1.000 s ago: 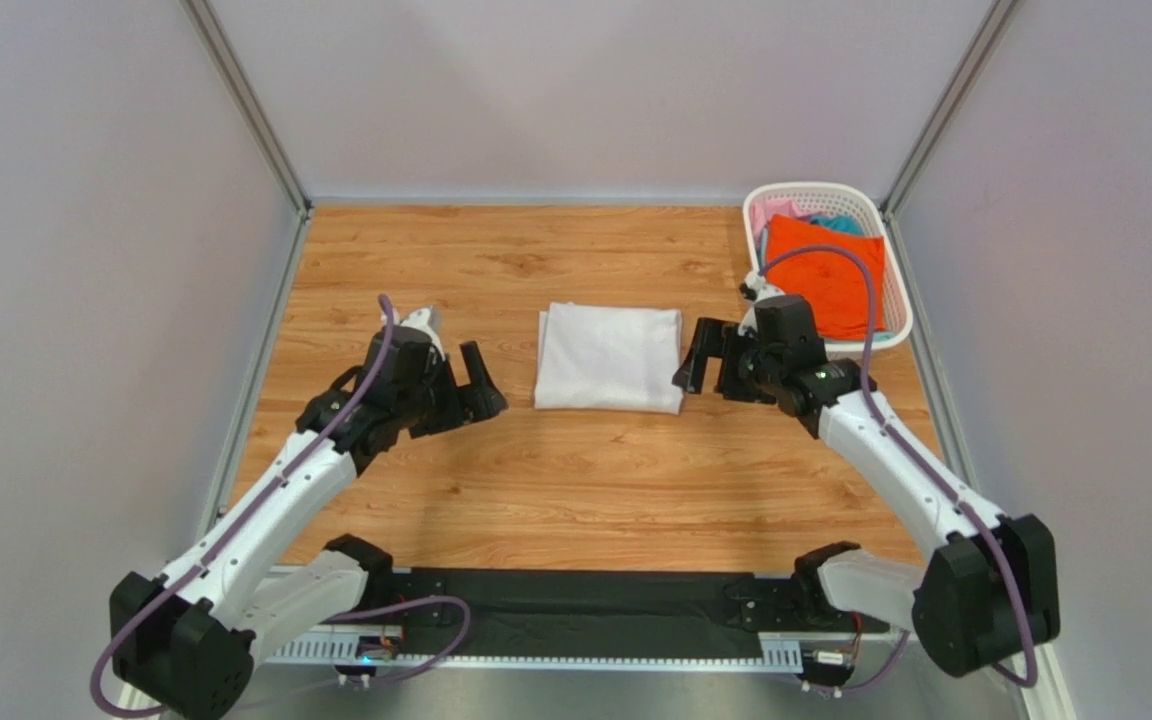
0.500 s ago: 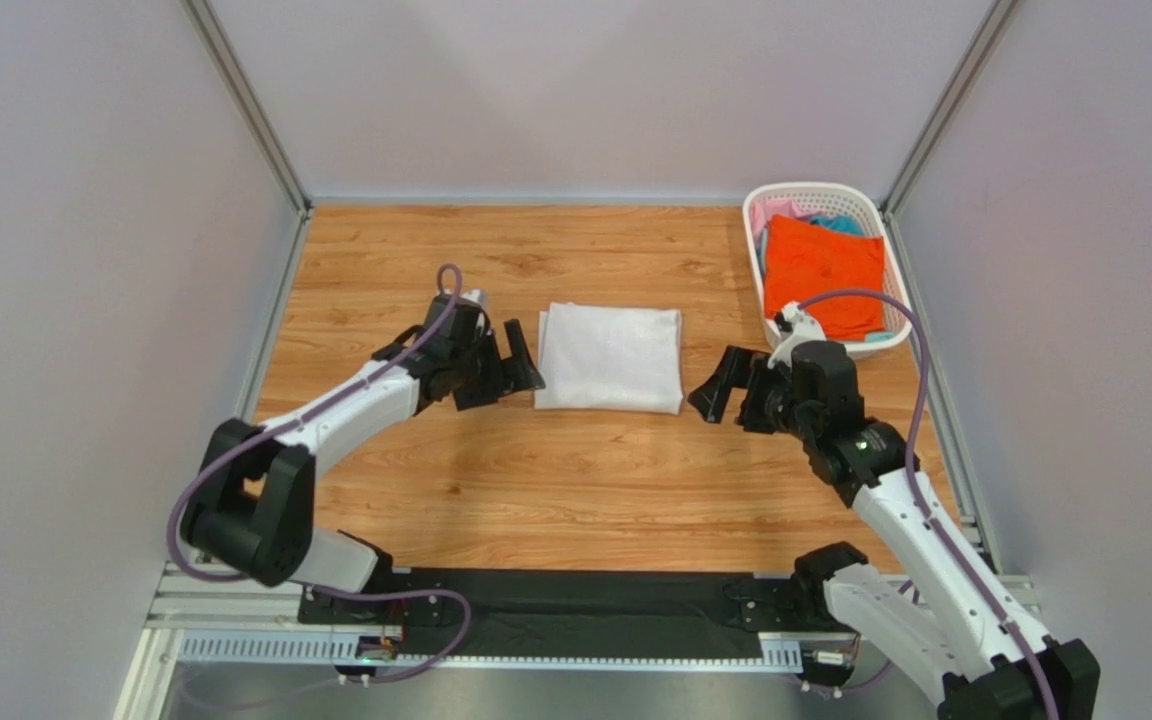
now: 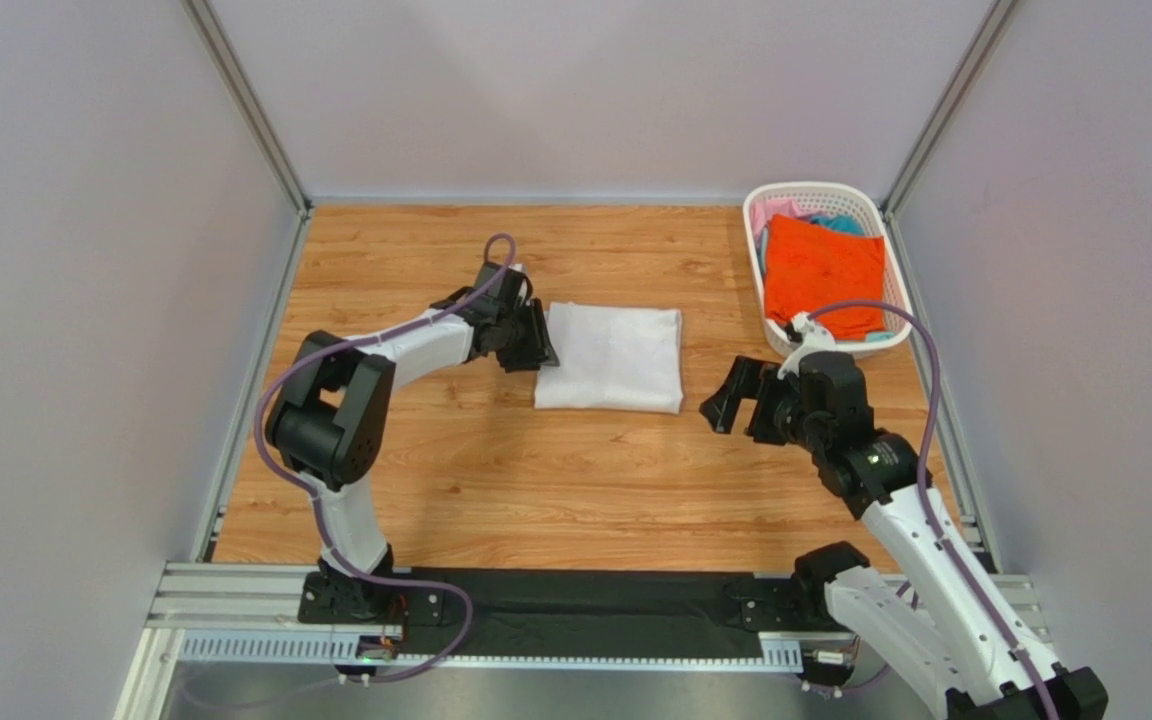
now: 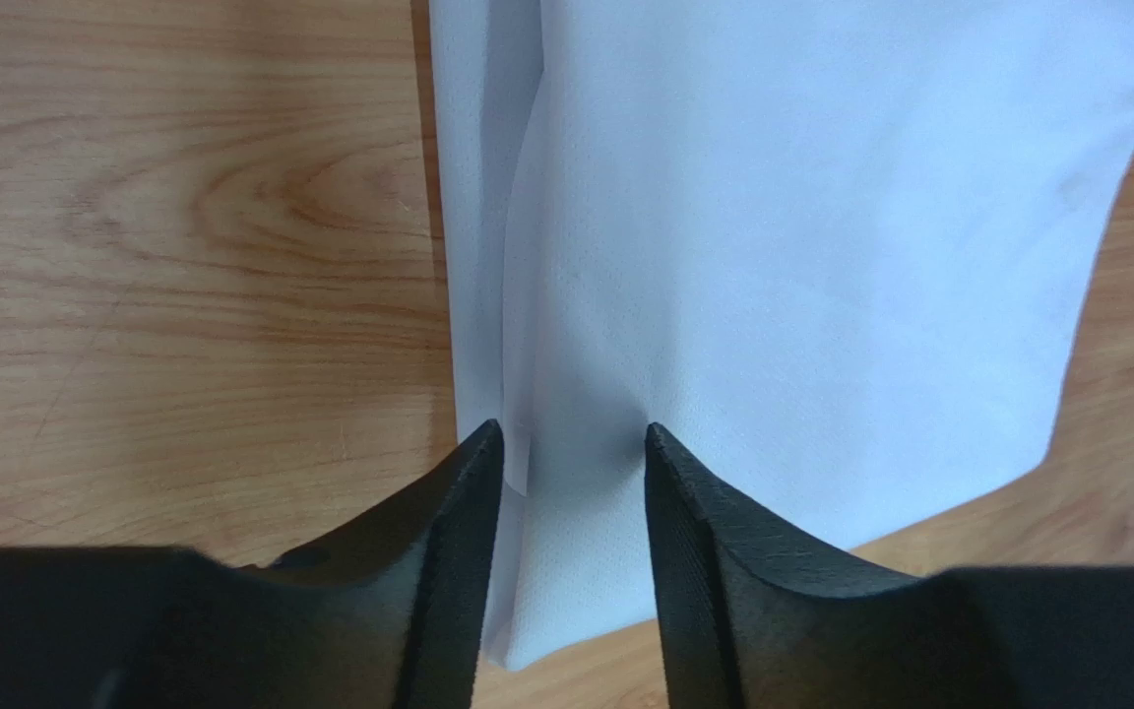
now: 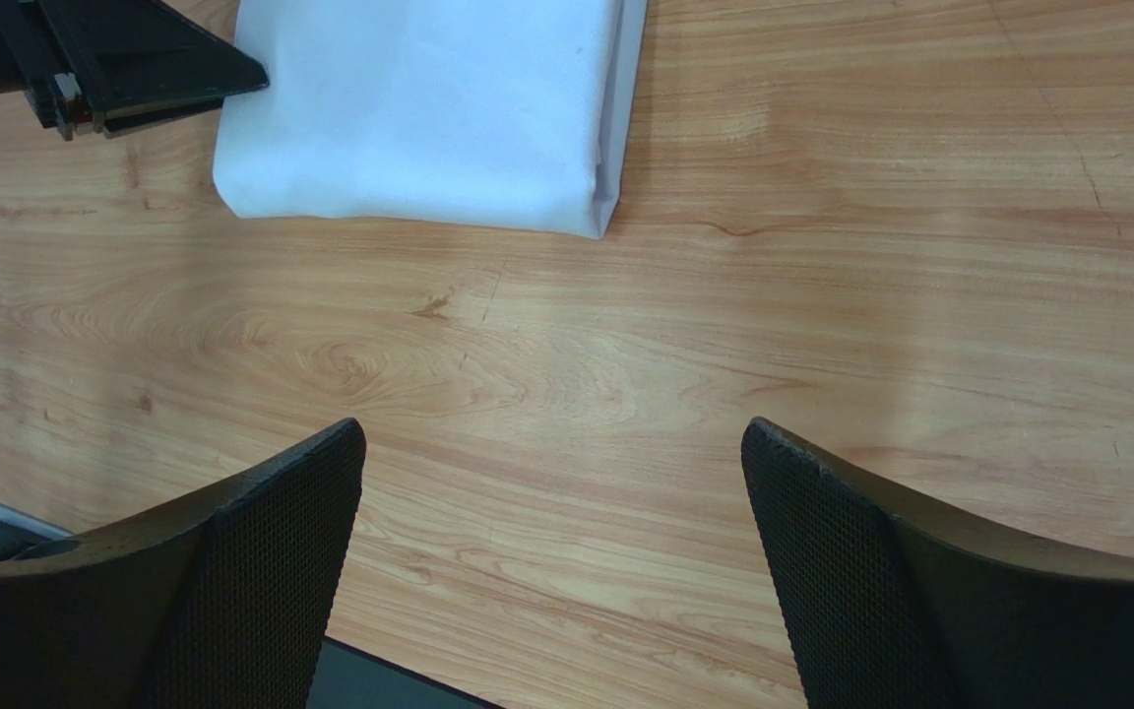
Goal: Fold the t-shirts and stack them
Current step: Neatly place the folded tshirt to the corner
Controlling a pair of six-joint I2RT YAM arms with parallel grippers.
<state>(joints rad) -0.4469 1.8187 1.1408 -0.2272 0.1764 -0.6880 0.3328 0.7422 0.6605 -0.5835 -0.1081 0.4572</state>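
left gripper (image 4: 570,443): closing on the left edge of the folded plain white cloth t-shirt (image 3: 611,357), mid-table
right gripper (image 5: 551,547): spread wide, holding nothing
risk: i'd guess a thin pinch catches only the top layers, so the fold opens
surface: wood-grain table (image 3: 567,480), grey walls

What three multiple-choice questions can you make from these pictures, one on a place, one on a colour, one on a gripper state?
1. Where does the white t-shirt lie?
A. In the basket
B. On the table
C. On the arm bases

2. What colour is the top shirt in the basket?
A. Orange
B. Black
C. Yellow

3. How is the right gripper?
A. Shut on cloth
B. Open, holding nothing
C. Out of view

Answers: 1 B, it lies folded on the wooden table. 2 A, the orange t-shirt lies uppermost. 3 B, its fingers stand wide apart over bare wood.
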